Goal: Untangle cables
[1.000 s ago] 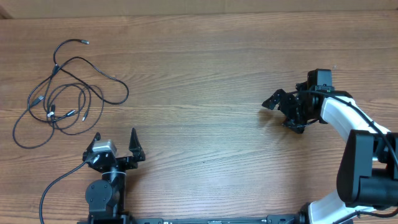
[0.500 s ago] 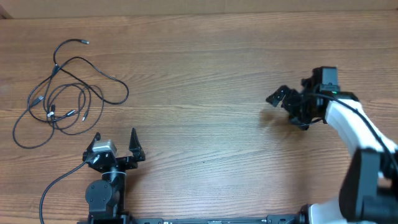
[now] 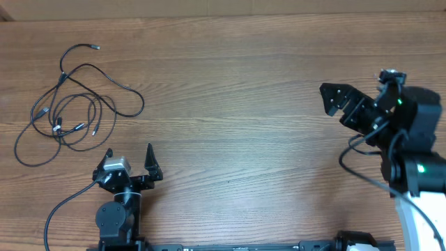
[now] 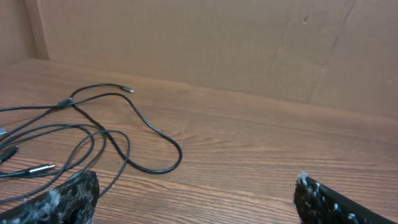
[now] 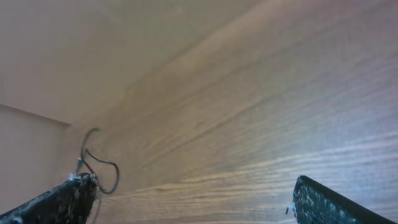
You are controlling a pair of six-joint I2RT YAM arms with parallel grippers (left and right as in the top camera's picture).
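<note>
The cables (image 3: 59,127) lie as a loose tangle of thin black cords with small silver plugs on the far left of the wooden table. My left gripper (image 3: 129,155) hangs well above the table at the front left, just in front of and to the right of the tangle, open and empty. From the left wrist the cables (image 4: 102,132) spread ahead and to the left of the left gripper (image 4: 196,196). My right gripper (image 3: 336,104) hangs raised at the far right, open and empty, pointing left. Far off in the right wrist view, the cables (image 5: 117,170) show beside the right gripper (image 5: 193,196).
A thicker black wire (image 3: 59,209) curls from the left arm's base (image 3: 115,219) at the front edge. The right arm's white body (image 3: 418,209) fills the front right corner. A cardboard wall (image 4: 217,43) closes the table's back edge.
The right arm has pulled back to the right and risen towards the overhead camera, its gripper still open. The left arm and the cables have not moved.
</note>
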